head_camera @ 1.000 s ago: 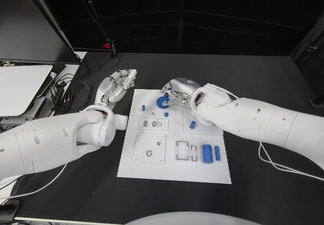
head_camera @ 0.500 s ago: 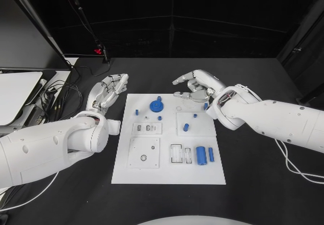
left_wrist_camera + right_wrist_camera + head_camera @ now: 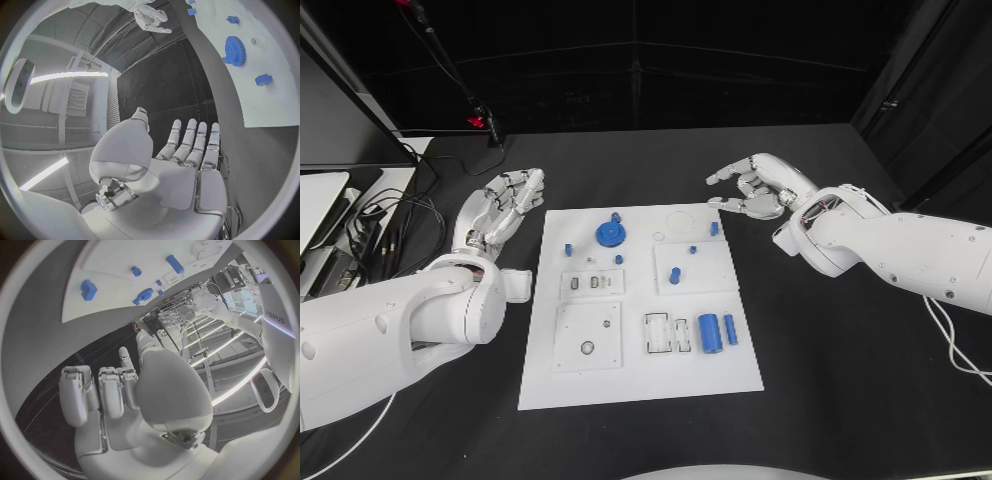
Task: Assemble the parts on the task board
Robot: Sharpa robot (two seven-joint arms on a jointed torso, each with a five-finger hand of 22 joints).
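In the head view, the white task board (image 3: 640,300) lies in the middle of the table (image 3: 877,380). The blue gear (image 3: 612,235) sits on the board's far part, with small blue parts around it. The left hand (image 3: 502,205) is beside the board's far left corner, released, fingers straight. The right hand (image 3: 759,187) hovers off the far right corner, fingers curled, holding nothing.

In the left wrist view, the left hand (image 3: 187,150) is flat and the gear (image 3: 235,50) lies ahead of it, quite near.

In the right wrist view, the right hand (image 3: 119,390) has its fingers bent inward; the parts lie further ahead.
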